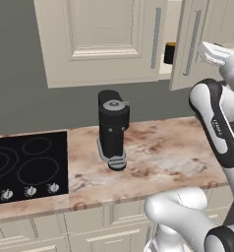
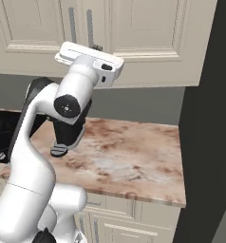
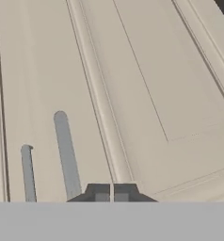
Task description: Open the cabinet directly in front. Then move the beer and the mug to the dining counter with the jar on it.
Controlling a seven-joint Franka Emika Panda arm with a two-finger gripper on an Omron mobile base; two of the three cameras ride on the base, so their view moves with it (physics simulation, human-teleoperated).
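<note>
The gripper (image 3: 111, 193) has its fingertips pressed together, holding nothing, just right of a grey bar handle (image 3: 67, 155) on the cream cabinet (image 1: 104, 39). In the left base view the right-hand door (image 1: 193, 42) stands ajar and the dark mug (image 1: 169, 53) shows in the gap on the shelf, above the marbled bench (image 1: 163, 152) carrying a black coffee machine (image 1: 112, 129) beside the cooktop (image 1: 25, 165)

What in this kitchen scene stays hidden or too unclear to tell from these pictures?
- Inside the cabinet: in the left base view, the doors leave a narrow gap showing a sliver of the mug; the rest is hidden.
- Coffee machine: in the right base view, the arm blocks part of it.
- Cooktop: cut off by the left edge.
</note>
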